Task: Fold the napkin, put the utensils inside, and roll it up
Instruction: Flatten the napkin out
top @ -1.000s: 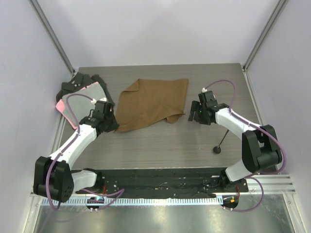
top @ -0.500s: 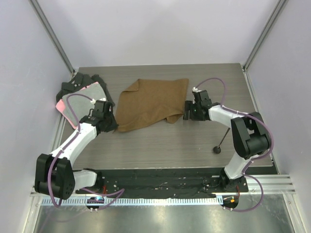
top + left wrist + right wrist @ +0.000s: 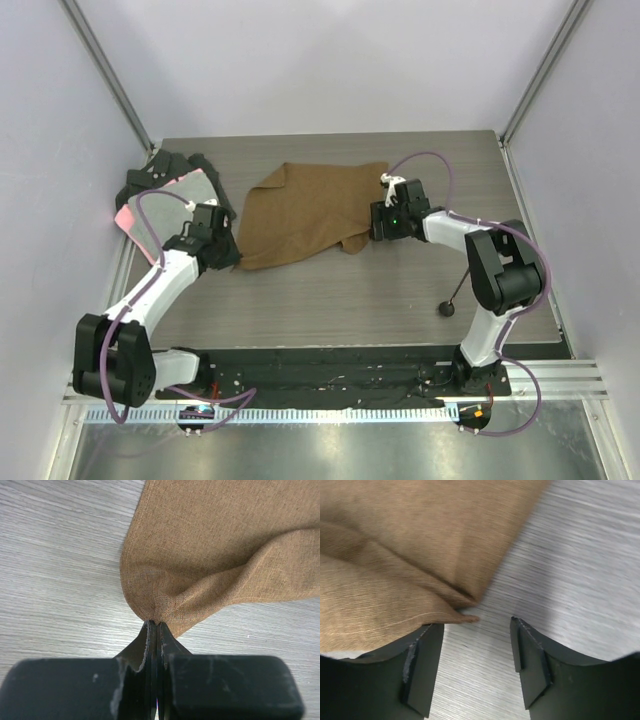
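Note:
The brown napkin (image 3: 312, 213) lies rumpled on the table's middle, its near right corner folded under. My left gripper (image 3: 232, 258) is shut on the napkin's near left corner (image 3: 157, 611). My right gripper (image 3: 376, 228) is open at the napkin's right edge, and the folded corner tip (image 3: 465, 616) reaches past its left finger (image 3: 422, 665) into the gap between the fingertips. The black utensil (image 3: 456, 288) lies on the table to the right of the napkin, its rounded head nearest me.
A pile of black cloths (image 3: 165, 170) and a grey cloth with a pink edge (image 3: 160, 200) lies at the left edge behind my left arm. Grey walls stand on both sides of the table.
My right gripper has moved left, from well clear of the napkin to its right edge. My left gripper stays shut on the near left corner.

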### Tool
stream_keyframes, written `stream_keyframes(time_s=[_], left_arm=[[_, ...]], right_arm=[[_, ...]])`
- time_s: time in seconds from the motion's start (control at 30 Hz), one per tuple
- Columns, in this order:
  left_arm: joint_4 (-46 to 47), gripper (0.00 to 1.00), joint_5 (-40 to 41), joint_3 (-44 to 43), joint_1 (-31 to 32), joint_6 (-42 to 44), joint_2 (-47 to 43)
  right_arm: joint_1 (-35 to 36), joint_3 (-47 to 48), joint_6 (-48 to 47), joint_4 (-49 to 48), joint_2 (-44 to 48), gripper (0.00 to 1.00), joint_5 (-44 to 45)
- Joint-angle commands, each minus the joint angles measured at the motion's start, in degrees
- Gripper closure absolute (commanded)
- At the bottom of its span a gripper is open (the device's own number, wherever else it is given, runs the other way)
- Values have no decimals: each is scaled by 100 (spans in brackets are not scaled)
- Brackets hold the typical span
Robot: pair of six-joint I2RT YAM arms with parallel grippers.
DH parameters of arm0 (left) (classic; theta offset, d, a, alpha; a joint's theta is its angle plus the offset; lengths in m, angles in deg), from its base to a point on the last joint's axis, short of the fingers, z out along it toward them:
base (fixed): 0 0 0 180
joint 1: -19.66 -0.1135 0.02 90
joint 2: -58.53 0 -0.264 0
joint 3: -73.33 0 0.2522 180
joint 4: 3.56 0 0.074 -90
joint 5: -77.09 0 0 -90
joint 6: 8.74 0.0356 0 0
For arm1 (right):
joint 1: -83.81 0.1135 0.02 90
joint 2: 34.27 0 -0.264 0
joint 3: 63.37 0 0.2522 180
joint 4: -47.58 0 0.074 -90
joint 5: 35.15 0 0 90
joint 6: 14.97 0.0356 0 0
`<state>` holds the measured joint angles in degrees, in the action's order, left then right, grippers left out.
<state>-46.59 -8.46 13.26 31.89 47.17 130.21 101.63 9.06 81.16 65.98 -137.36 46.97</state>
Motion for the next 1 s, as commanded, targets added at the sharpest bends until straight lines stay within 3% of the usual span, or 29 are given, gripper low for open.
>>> stream_keyframes(time_s=[0.0, 0.13, 0.43, 0.57, 0.8, 0.97], left_arm=[[-8, 99, -58, -230, -45, 86, 74], [-17, 100, -67, -239, -36, 95, 92], [-52, 100, -40, -282, -54, 104, 39], [-113, 100, 21, -484, -54, 165, 39], [-377, 100, 170, -1617, -107, 393, 4], [-535, 100, 206, -3110, -98, 640, -162]], right_arm=[[160, 214, -490, -306, -159, 39, -539], [265, 416, -560, -176, -299, 55, -496], [283, 312, -323, 168, -142, 74, 6], [283, 337, -235, 387, 218, 97, 216], [309, 785, -261, 1459, 1658, 99, 1129], [485, 1303, -323, 1960, 3082, 99, 1675]])
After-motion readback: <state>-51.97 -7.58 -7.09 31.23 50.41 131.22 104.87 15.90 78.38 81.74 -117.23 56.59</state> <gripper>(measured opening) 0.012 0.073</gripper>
